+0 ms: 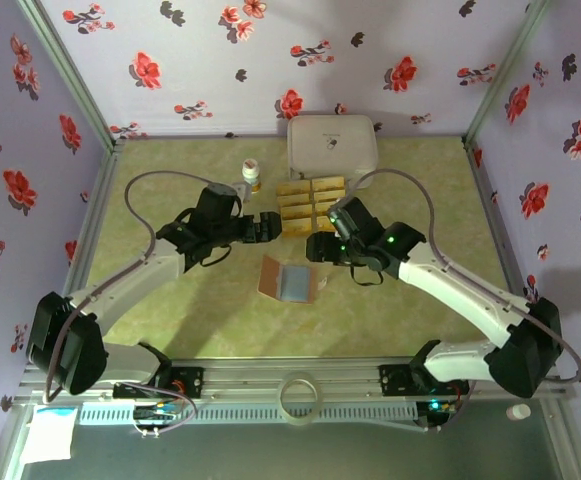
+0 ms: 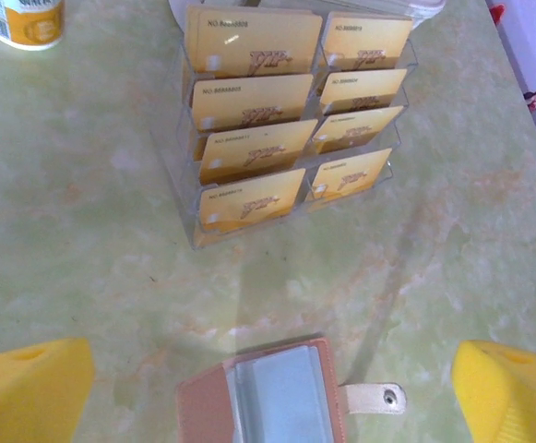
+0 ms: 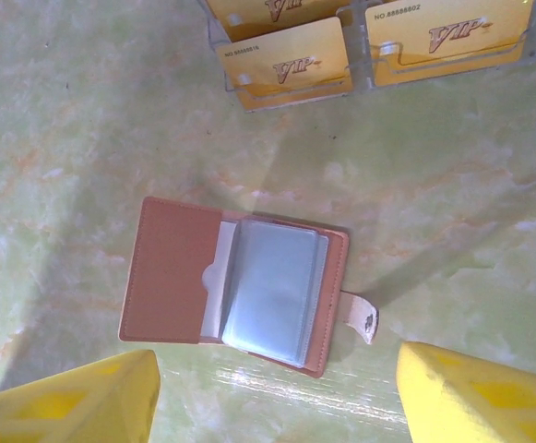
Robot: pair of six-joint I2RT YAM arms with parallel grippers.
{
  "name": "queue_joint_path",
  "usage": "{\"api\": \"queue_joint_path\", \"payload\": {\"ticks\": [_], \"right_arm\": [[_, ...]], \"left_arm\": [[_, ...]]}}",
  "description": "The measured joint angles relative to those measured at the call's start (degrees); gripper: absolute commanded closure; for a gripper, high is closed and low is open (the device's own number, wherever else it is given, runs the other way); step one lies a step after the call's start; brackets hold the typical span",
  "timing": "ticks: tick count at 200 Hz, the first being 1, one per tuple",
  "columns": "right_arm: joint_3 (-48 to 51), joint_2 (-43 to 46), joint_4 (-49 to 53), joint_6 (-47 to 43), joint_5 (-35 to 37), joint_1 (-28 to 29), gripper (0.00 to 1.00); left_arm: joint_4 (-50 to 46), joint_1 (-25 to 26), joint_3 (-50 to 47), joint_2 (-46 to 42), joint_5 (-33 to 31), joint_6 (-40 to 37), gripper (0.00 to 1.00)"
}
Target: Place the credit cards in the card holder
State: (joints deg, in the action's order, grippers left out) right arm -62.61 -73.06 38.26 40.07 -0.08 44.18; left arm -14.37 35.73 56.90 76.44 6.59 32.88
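Observation:
The card holder (image 1: 288,280) lies open and flat on the green table, pinkish-tan cover to the left, greyish sleeves facing up, snap tab to the right. It also appears as the card holder (image 2: 268,397) and the card holder (image 3: 240,281). Several gold credit cards (image 1: 310,200) stand in a clear tiered rack behind it; the credit cards (image 2: 254,97) and credit cards (image 3: 286,60) read "VIP". My left gripper (image 1: 268,228) (image 2: 269,378) hangs open above the holder's far edge. My right gripper (image 1: 315,247) (image 3: 277,388) is open above the holder's far right corner. Neither holds anything.
A large white rounded box (image 1: 332,145) sits against the back wall behind the rack. A small bottle (image 1: 252,175) (image 2: 23,18) stands left of the rack. A tape roll (image 1: 300,392) rests on the front rail. Flowered walls close in three sides.

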Motion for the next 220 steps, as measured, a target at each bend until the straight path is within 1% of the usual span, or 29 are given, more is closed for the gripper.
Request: {"api": "queue_joint_path", "payload": {"ticks": [20,54,97,116,121,135,144,166,171,178,203,220], "right_arm": [[2.64,-0.13,-3.39,0.7,-1.7,-0.09,0.35],[9.51,-1.4,-10.05,3.17,-5.27,-0.44,0.47],[14.8,-4.57,-17.64,6.1,-8.22,-0.44,0.52],[15.21,-5.73,-20.44,7.06,-8.79,-0.44,0.55],[15.32,-6.05,-21.22,7.15,-8.87,-0.44,0.56],[15.43,-7.02,-22.69,7.8,-8.98,-0.44,0.63],[15.43,-7.98,-23.71,8.39,-8.98,-0.44,0.66],[15.43,-10.95,-25.9,9.38,-8.94,-0.44,0.79],[15.43,-11.76,-26.49,9.84,-8.94,-0.44,0.82],[15.43,-12.98,-27.26,10.16,-8.94,-0.44,0.84],[15.43,-16.79,-29.53,11.19,-8.68,-0.44,0.86],[15.39,-18.73,-30.88,11.56,-8.46,-0.42,0.88]], "left_arm": [[0.15,0.26,-0.13,-0.37,1.25,1.29,0.0],[1.81,1.86,-2.38,-1.33,2.82,4.33,0.0],[5.01,2.75,-6.49,-1.36,4.39,9.11,0.01],[6.67,2.75,-6.51,-1.36,5.31,10.21,0.14],[7.3,2.75,-6.51,-1.29,5.7,10.73,0.19],[9.01,2.75,-6.49,-0.59,6.99,11.34,0.32],[10.01,2.89,-6.49,0.24,7.69,11.65,0.42],[11.37,3.65,-6.49,3.04,9.16,12.31,0.75],[11.5,3.98,-6.49,3.56,9.55,11.98,0.8],[11.69,4.42,-6.49,4.31,10.08,12.07,0.84],[12.17,5.77,-6.49,5.88,11.39,11.67,0.93],[12.37,6.08,-6.49,6.01,11.76,11.63,0.95]]}}
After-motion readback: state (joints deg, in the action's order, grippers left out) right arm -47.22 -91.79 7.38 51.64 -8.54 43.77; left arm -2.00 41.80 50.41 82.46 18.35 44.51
